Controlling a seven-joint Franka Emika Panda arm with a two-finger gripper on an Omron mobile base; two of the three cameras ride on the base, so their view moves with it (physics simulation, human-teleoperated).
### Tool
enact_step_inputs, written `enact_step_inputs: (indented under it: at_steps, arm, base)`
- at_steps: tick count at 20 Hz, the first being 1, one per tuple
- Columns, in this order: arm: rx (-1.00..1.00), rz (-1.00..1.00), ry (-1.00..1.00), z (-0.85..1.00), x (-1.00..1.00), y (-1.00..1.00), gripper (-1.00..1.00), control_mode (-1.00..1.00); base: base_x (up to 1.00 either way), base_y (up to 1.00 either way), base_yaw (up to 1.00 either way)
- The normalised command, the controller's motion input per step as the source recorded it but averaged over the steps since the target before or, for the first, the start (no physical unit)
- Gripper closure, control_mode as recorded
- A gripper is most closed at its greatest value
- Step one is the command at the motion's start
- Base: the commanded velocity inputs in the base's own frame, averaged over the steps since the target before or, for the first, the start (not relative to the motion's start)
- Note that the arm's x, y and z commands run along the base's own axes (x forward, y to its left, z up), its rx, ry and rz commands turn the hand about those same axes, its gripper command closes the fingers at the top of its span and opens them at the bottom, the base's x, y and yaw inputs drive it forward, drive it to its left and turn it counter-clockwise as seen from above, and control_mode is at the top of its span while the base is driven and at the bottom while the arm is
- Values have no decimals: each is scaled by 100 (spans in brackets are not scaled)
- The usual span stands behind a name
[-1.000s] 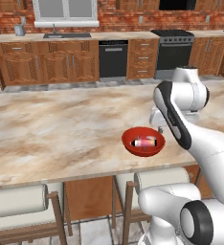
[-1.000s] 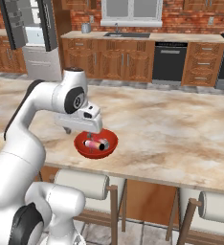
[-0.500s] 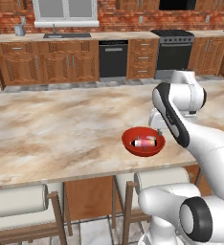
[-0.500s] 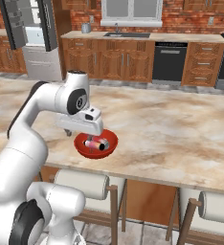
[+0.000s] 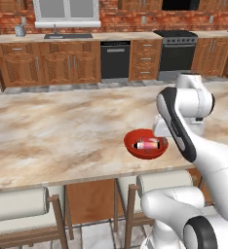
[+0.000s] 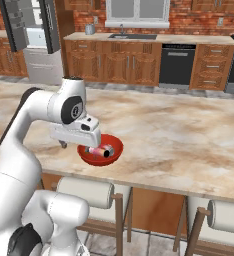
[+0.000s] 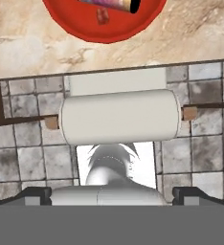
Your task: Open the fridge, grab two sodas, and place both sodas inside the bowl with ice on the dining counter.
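A: Bowl (image 5: pixel 145 146) first — glossy red, sitting on the dining counter (image 5: pixel 62 136) near its front edge. Where are the fingers?

B: Gripper (image 7: pixel 112 194) hangs just short of the bowl on the robot's side, out past the counter's edge. The two dark fingertips (image 7: pixel 35 194) stand spread wide at the bottom corners of the hand view, nothing between them.

A: And the sodas?

B: One pale pink-white soda (image 6: pixel 100 151) with a dark top lies on its side inside the bowl, ahead of the fingers and clear of them. A second can I cannot make out.

A: Below the fingers?

B: Cream-cushioned stool (image 7: pixel 118 117) over grey floor tiles. The fridge (image 6: pixel 36 40) stands well beyond, doors swung open.
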Motion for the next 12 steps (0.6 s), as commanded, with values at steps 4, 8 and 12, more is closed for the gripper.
enact_step_inputs:
  at_steps: [4, 8, 12]
  arm:
    - [0, 0, 0, 5, -52, 18, -100, -100]
    - [0, 0, -1, 23, -41, 10, -100, -100]
    - [-4, 0, -5, 44, -36, 1, -100, -100]
  base:
    - [0, 0, 0]
    - [0, 0, 0]
    - [0, 0, 0]
